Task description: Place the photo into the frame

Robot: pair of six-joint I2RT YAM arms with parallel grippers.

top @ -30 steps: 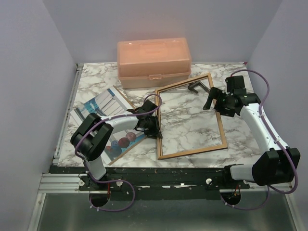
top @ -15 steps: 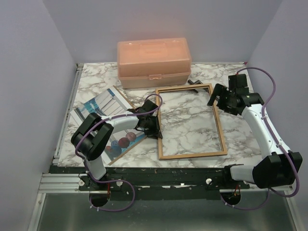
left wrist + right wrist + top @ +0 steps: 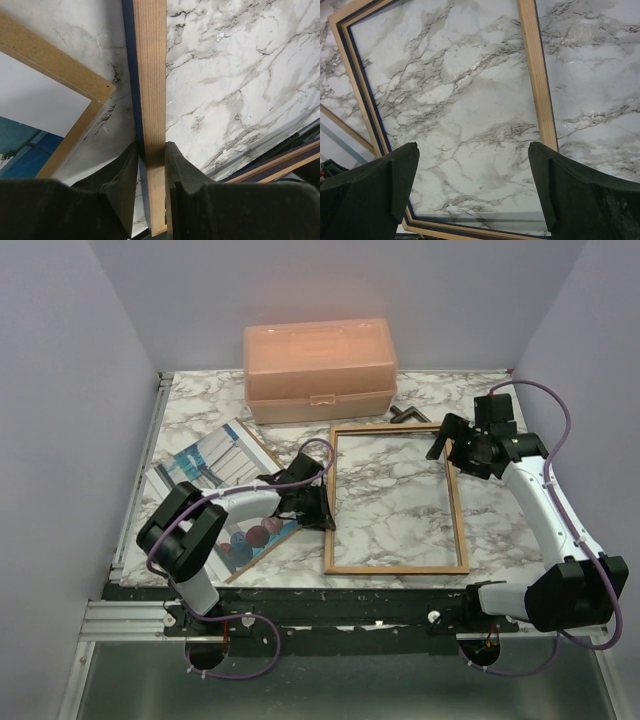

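Peach box stands at the marble table's far edge.

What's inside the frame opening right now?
Only bare marble table shows through the frame; the photo lies outside, left. The right gripper hides the opening's far right corner.

I see marble table carrying: peach box at rear; frame flat, tan side up, front-right of box; photo front-left of box.

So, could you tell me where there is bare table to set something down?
Bare marble lies inside the frame, in the back-left corner beside the peach box, and right of the frame. The left is crowded: the photo and left gripper.
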